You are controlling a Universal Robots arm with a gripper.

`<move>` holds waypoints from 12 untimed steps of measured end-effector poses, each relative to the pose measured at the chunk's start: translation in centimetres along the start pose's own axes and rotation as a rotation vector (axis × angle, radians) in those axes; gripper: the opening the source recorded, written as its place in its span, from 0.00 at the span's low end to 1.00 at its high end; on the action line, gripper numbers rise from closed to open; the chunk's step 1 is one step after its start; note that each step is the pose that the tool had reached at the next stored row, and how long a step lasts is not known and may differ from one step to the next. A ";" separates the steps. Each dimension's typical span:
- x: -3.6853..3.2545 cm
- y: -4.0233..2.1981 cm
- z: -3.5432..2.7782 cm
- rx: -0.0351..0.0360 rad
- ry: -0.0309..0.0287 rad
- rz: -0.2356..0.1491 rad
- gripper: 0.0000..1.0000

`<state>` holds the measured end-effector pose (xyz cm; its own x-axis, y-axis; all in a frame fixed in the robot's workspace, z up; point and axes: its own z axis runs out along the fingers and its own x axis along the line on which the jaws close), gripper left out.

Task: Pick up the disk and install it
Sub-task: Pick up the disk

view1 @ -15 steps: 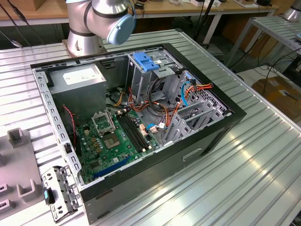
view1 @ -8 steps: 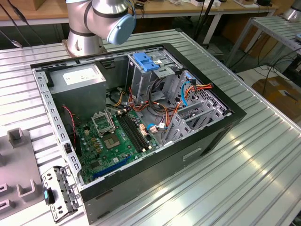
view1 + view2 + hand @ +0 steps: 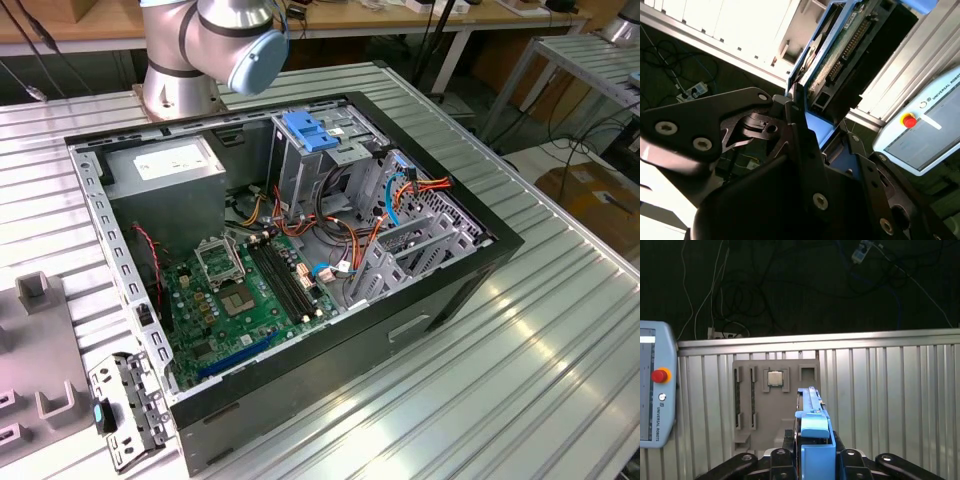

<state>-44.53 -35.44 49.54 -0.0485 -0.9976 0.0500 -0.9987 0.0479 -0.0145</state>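
Exterior view, sweeping from its left: grey fixture tray (image 3: 40, 370) at the edge of the table (image 3: 520, 380), and just beside it a small metal bracket (image 3: 125, 415) with a blue clip. Next, the open computer case (image 3: 330, 370), lying on its side. Inside, grey power supply (image 3: 165, 170) in the far corner and green motherboard (image 3: 240, 290) flat on the case floor. Toward the exterior view's right, the tall metal drive cage (image 3: 310, 150) with its blue handle, orange and blue cables tangled just beside it. Behind the case, arm base (image 3: 215, 40) planted on the table.

Over to the first wrist view: teach pendant (image 3: 655, 400) with its red button lying on a ribbed bench (image 3: 890, 390), then a grey fixture plate (image 3: 772, 412) carrying a square chip (image 3: 774, 378). Up close, the disk (image 3: 812, 407), standing edge-on with its blue rail facing the camera. Pinched in the gripper (image 3: 814, 447), one black finger (image 3: 789, 445) pressed against each flat side, well above the bench.

Second wrist view: same grip from the other side. Fingers clamped tight on the disk, green circuit board and connector showing, blue rail running down between them.
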 end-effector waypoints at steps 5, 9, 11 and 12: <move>-0.04 -0.90 0.01 0.0000 0.0000 0.000 0.37; -0.07 -1.48 0.02 0.0001 -0.0001 0.000 0.37; -0.09 -1.86 0.02 0.0000 0.0000 0.000 0.37; -0.10 -2.10 0.03 0.0000 0.0000 0.000 0.37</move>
<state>-42.43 -35.45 49.54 -0.0484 -0.9976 0.0499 -0.9988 0.0478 -0.0146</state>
